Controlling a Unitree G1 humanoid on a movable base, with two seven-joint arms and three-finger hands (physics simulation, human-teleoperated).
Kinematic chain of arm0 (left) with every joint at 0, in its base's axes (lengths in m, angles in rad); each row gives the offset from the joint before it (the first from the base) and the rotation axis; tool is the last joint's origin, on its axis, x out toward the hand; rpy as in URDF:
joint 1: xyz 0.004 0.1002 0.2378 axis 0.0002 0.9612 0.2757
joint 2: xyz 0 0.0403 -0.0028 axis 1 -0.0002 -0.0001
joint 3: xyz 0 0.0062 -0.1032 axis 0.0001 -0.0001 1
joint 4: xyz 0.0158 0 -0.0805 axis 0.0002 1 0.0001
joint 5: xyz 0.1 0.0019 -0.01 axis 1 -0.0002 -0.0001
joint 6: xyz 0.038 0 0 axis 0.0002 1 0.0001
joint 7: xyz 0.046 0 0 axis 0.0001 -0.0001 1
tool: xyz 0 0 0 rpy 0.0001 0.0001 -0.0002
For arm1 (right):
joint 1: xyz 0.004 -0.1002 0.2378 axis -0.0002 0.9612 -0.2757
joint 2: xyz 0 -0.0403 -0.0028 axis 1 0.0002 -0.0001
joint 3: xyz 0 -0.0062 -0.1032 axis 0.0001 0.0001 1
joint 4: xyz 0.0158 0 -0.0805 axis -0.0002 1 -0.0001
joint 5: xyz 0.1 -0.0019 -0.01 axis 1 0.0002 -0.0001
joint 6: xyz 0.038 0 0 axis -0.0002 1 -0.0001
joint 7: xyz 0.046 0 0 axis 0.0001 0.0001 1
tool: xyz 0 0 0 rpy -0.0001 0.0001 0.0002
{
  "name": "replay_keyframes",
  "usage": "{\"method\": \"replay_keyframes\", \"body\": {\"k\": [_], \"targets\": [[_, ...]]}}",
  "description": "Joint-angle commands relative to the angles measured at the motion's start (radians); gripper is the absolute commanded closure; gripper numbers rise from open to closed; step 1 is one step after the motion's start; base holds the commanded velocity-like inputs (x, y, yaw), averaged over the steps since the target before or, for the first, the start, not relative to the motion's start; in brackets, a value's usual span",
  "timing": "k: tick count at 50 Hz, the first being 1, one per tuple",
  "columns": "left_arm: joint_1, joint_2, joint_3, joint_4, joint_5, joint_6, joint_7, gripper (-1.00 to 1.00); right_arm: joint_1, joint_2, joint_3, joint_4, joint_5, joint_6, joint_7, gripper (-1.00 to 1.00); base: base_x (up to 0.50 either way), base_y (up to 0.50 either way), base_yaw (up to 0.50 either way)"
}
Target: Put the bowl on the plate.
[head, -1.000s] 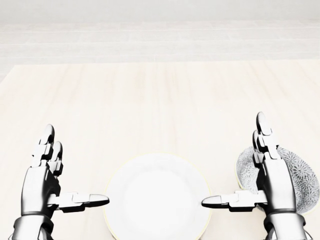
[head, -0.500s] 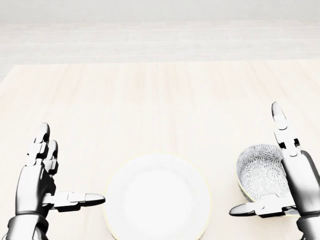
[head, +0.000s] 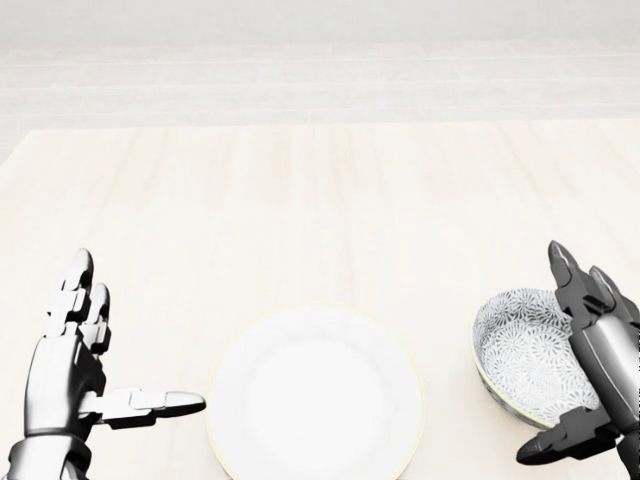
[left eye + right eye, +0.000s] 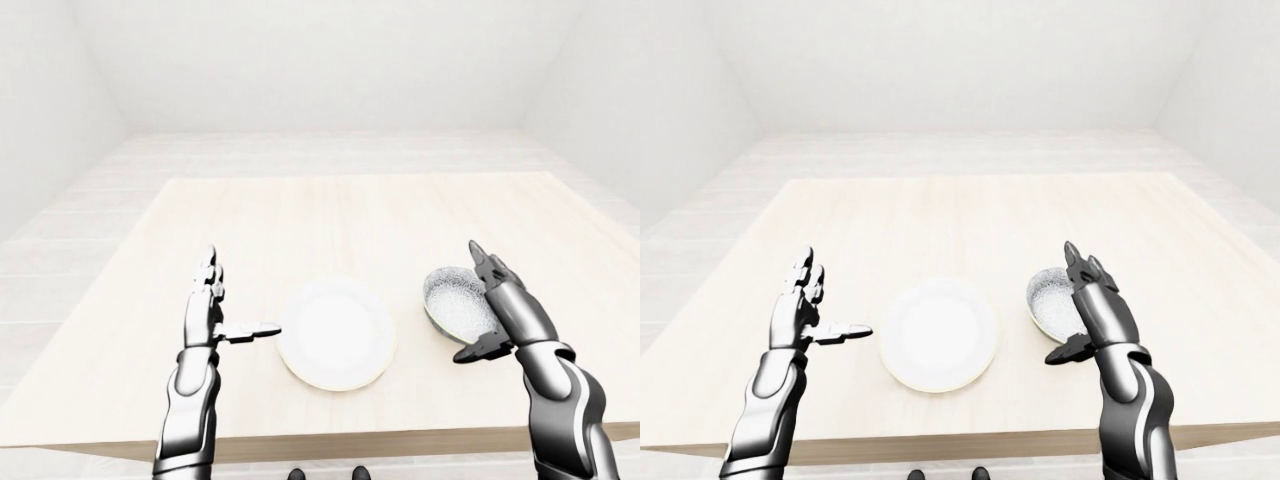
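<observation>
Right robot hand (image 3: 603,372) spread wide, lower right of head view, at the right rim of the grey-patterned white ceramic bowl (image 3: 522,352), not closed on it. Bowl sits on pale wooden surface (image 3: 320,200), just right of round white plate (image 3: 315,395). Left robot hand (image 3: 62,378) open, lower left. Step: reach-to-grasp. Next, prob.: grip rim, lift, carry left over plate.

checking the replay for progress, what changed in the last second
In the head view the right robot hand slid rightward and down, from covering the bowl to standing open along its right rim; nothing is gripped yet. The left robot hand drifted slightly left, still open. The bowl, the plate and the table have not moved.
</observation>
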Motion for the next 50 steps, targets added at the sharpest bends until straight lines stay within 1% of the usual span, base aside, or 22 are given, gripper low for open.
{"method": "replay_keyframes", "body": {"k": [1, 6, 8, 11, 14, 17, 20, 23, 26, 37, 43, 45, 50], "targets": [[0.013, 0.001, 0.011, 0.004, -0.001, -0.014, -0.003, -1.0, -0.031, -0.018, -0.001, 0.053, -0.152, 0.0, 0.066, -1.0, 0.0, 0.0, 0.0], [0.015, 0.001, 0.014, 0.008, -0.002, -0.019, -0.003, -1.0, -0.032, -0.026, 0.001, 0.058, -0.192, 0.0, 0.087, -1.0, 0.0, 0.0, 0.0], [0.014, 0.001, 0.014, 0.017, 0.0, -0.026, -0.002, -1.0, -0.033, -0.03, 0.004, 0.057, -0.223, 0.0, 0.099, -1.0, 0.0, 0.0, 0.0], [0.016, 0.0, 0.014, 0.02, 0.001, -0.03, -0.001, -1.0, -0.04, -0.017, 0.002, 0.058, -0.236, 0.0, 0.109, -1.0, 0.0, 0.0, 0.0], [0.017, 0.001, 0.013, 0.025, 0.004, -0.036, -0.001, -1.0, -0.04, -0.024, 0.005, 0.066, -0.268, 0.0, 0.116, -1.0, 0.0, 0.0, 0.0], [0.018, 0.001, 0.014, 0.025, 0.003, -0.036, -0.002, -1.0, -0.045, -0.016, 0.001, 0.069, -0.273, 0.0, 0.118, -1.0, 0.0, 0.0, 0.0], [0.017, 0.001, 0.014, 0.026, 0.003, -0.038, -0.001, -1.0, -0.042, -0.033, 0.014, 0.08, -0.338, 0.0, 0.121, -1.0, 0.0, 0.0, 0.0], [0.017, 0.001, 0.013, 0.03, 0.005, -0.042, -0.001, -1.0, -0.055, -0.014, 0.017, 0.097, -0.34, 0.0, 0.115, -1.0, 0.0, 0.0, 0.0], [0.017, 0.003, 0.015, 0.031, 0.007, -0.044, 0.0, -1.0, -0.062, -0.03, 0.032, 0.117, -0.392, 0.0, 0.115, -1.0, 0.0, 0.0, 0.0], [0.023, 0.003, 0.017, 0.04, 0.009, -0.056, -0.002, -1.0, -0.108, -0.021, 0.056, 0.174, -0.432, 0.0, 0.111, -1.0, 0.0, 0.0, 0.0], [0.019, 0.004, 0.019, 0.039, 0.008, -0.053, -0.001, -1.0, -0.126, -0.026, 0.063, 0.207, -0.447, 0.0, 0.104, -1.0, 0.0, 0.0, 0.0], [0.019, 0.004, 0.018, 0.045, 0.01, -0.057, -0.001, -1.0, -0.132, -0.026, 0.069, 0.224, -0.453, 0.0, 0.1, -1.0, 0.0, 0.0, 0.0], [0.018, 0.004, 0.02, 0.046, 0.007, -0.059, 0.0, -1.0, -0.146, -0.026, 0.08, 0.263, -0.453, 0.0, 0.087, -1.0, 0.0, 0.0, 0.0]]}}
